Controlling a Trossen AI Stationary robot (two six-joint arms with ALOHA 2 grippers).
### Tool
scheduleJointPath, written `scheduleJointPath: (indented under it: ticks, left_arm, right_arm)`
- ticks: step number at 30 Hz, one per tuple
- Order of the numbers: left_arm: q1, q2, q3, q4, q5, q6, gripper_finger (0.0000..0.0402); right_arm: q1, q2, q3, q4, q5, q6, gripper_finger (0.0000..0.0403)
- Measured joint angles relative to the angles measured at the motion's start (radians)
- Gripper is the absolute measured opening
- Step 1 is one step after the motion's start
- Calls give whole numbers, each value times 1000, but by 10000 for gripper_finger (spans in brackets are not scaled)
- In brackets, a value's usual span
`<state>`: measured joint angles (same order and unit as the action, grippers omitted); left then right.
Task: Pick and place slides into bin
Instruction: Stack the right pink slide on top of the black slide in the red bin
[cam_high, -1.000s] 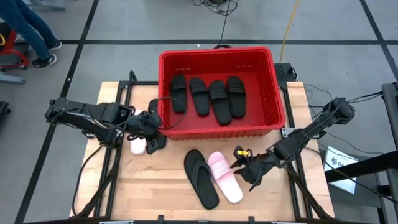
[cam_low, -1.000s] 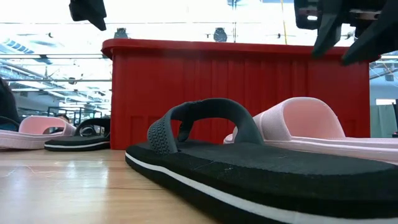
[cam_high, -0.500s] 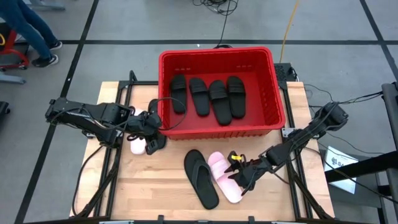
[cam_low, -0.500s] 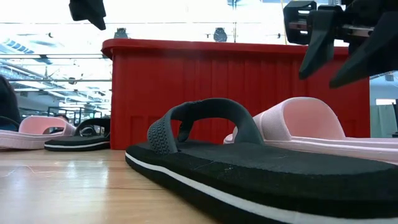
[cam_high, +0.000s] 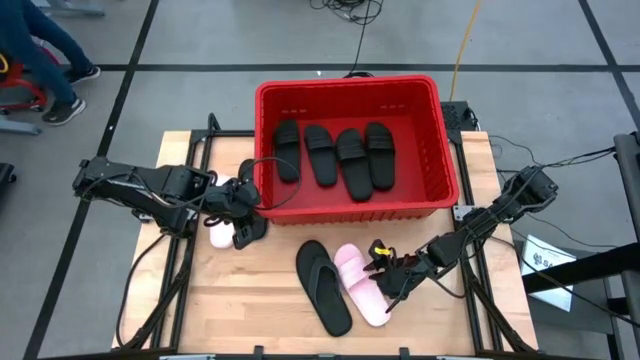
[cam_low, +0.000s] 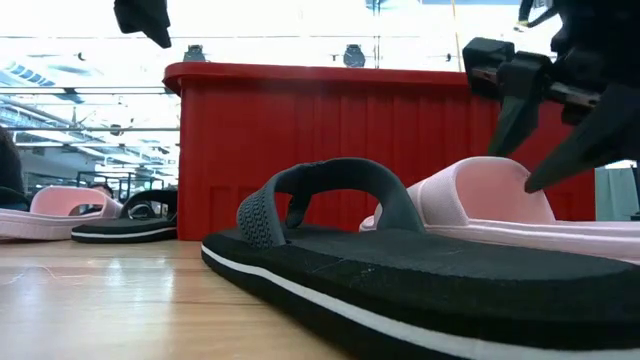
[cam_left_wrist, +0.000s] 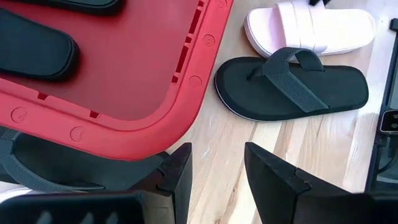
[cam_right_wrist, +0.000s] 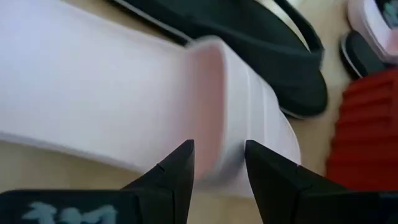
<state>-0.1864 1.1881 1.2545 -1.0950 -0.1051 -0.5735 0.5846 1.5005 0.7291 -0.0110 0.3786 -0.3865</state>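
The red bin (cam_high: 345, 85) holds several black slides (cam_high: 338, 155). On the table in front of it lie a black thong slide (cam_high: 322, 285) and a pale pink slide (cam_high: 352, 268), side by side on their soles. My right gripper (cam_high: 383, 280) is open, low at the pink slide's strap (cam_right_wrist: 217, 93), one finger on each side of the strap's edge. My left gripper (cam_high: 245, 200) is open and empty above the table at the bin's front-left corner (cam_left_wrist: 155, 93), over another pink slide (cam_high: 220, 237) and a black slide (cam_high: 250, 232). My right gripper comes at the pink slide's strap (cam_low: 480, 190) slanting down from the table's right side, fingers open. I cannot tell whether they touch the strap. The slide lies flat on the table.
Arm cables and frame rails run along both table sides. Bare wood lies along the near edge, left of the black thong slide (cam_low: 350, 270). A person moves on the floor beyond the table's far left corner.
My right gripper has gone down and a little toward the table's left, from above the pink slide's right side to its strap. The slides have stayed where they were.
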Motion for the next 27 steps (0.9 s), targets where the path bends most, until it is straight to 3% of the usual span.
scheduleJointPath:
  ticks: [5, 11, 20, 27]
  left_arm:
    - [0, 0, 0, 0, 0, -2, 141]
    - [0, 0, 0, 0, 0, -5, 141]
    - [0, 0, 0, 0, 0, -7, 141]
    - [0, 0, 0, 0, 0, -7, 141]
  right_arm:
    - [-3, 0, -11, -7, 95, 0, 132]
    - [-10, 0, -11, -5, 96, 25, 124]
    - [-48, 0, -11, -1, 92, 208, 12]
    - [-53, -1, -11, -4, 90, 244, 5]
